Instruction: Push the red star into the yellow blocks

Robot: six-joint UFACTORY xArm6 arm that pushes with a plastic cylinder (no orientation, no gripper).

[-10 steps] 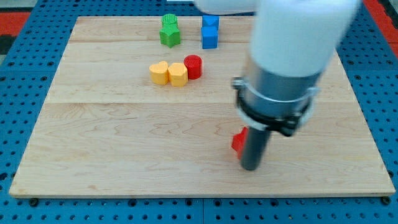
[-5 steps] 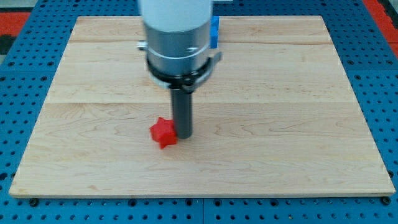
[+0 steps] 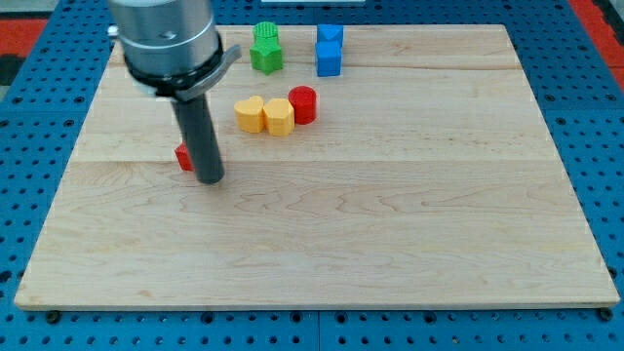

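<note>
The red star point(image 3: 182, 156) lies on the board's left part, mostly hidden behind my rod. My tip point(image 3: 210, 179) touches its right side, a little below it. Two yellow blocks sit side by side up and to the right: a yellow heart point(image 3: 251, 114) and a yellow hexagon-like block point(image 3: 279, 117). A red cylinder point(image 3: 303, 103) touches the right yellow block. The star is well left of and below the yellow blocks.
Two green blocks point(image 3: 265, 49) and two blue blocks point(image 3: 330, 52) stand near the top edge of the wooden board point(image 3: 390, 224). A blue pegboard surrounds the board.
My tip has swept from the lower right to the left and up, carrying the red star with it to the board's left part. The other blocks have not moved.
</note>
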